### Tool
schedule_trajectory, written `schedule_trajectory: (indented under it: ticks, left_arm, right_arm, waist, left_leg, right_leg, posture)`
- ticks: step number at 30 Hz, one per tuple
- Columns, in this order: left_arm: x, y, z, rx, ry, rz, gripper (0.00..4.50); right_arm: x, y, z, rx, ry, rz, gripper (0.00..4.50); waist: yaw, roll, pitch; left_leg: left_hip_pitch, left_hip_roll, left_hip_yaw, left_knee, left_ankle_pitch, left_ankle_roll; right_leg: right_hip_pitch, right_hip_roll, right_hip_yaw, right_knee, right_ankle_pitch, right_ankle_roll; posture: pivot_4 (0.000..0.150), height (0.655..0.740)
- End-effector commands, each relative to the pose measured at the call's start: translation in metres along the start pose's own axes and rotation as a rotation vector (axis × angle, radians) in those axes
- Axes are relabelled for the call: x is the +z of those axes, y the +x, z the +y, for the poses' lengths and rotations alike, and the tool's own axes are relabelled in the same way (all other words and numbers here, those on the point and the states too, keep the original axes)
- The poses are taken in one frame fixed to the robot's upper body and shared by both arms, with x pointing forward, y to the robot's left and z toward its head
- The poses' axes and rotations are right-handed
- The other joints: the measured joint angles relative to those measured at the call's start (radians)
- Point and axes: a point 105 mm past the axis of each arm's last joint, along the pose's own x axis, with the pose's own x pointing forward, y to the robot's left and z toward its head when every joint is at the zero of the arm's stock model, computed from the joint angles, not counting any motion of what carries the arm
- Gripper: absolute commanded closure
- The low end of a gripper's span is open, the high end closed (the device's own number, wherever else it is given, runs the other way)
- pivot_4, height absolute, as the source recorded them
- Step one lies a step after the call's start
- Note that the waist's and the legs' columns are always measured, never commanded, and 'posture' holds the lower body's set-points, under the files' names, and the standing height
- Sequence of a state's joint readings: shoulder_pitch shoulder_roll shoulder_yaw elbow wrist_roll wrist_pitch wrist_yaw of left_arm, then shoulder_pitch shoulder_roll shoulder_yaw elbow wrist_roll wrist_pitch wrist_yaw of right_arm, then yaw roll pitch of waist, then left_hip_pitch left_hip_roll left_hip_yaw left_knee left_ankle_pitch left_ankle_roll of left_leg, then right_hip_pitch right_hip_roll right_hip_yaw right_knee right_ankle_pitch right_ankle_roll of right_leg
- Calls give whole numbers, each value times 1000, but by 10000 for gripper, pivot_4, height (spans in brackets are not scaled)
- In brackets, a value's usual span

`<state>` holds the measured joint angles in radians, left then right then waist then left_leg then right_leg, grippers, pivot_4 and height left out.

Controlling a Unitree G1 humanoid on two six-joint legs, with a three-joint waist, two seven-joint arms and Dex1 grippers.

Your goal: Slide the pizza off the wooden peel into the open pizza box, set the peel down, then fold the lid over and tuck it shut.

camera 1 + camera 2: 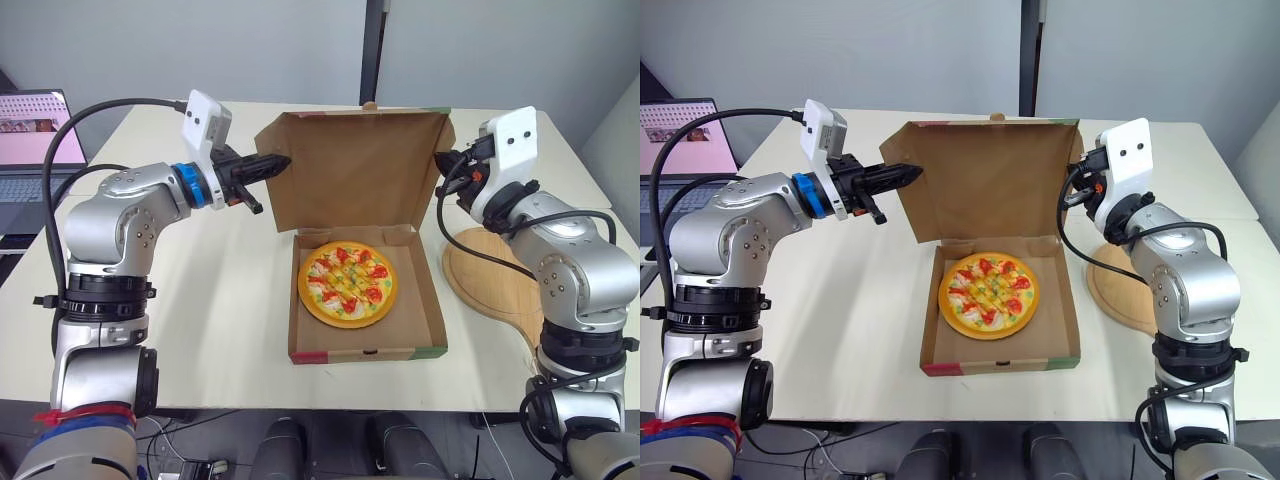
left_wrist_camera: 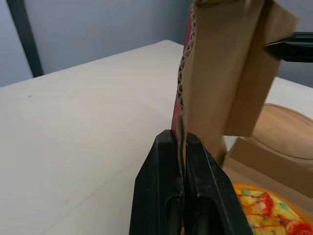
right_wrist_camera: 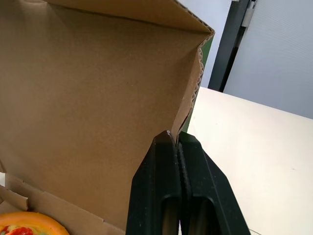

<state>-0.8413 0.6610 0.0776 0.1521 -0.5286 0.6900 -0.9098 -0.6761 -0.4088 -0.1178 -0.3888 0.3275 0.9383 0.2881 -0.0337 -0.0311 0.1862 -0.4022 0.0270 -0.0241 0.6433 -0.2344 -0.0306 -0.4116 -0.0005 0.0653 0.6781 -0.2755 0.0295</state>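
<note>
Left jaws clamped on lid (image 1: 360,170) left flap, right jaws on right flap; pizza (image 1: 348,283) in box (image 1: 365,354) below.

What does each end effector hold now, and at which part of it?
Both hold the pizza box lid. The left end effector pinches its left side edge, and the right end effector pinches its right side edge.

1 ea: pizza (image 1: 347,284), box (image 1: 365,352), peel (image 1: 490,275)
</note>
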Motion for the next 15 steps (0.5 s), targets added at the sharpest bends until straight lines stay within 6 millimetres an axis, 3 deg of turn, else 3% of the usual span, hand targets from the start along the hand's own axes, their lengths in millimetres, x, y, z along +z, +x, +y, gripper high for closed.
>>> schedule_trajectory:
  ticks: [1,5,11,15]
  left_arm:
    - [13,-4,1,-30,61,-27,38908]
    - [20,-16,13,3,17,-92,26855]
    - [28,-29,22,59,-13,-139,26855]
    - [20,-35,21,73,-15,-128,26855]
  right_arm:
    - [17,-3,10,40,-23,-71,45000]
    - [17,-3,9,39,-25,-71,45000]
    - [17,-3,7,42,-33,-68,45000]
    - [17,-3,6,43,-33,-68,45000]
  waist:
    - [-1,0,0]
    - [-2,0,0]
    - [-6,0,0]
    - [-7,0,0]
  left_leg:
    - [0,0,0,0,0,0]
    - [0,0,0,0,0,0]
    - [0,0,0,0,0,0]
    - [0,1,0,0,0,0]
  right_leg:
    - [0,0,0,0,0,0]
    - [0,0,0,0,0,0]
    - [0,0,0,0,0,0]
    - [0,0,0,0,0,0]
  posture:
    - [1500,7306]
    - [1500,7306]
    - [1500,7306]
    - [1500,7306]
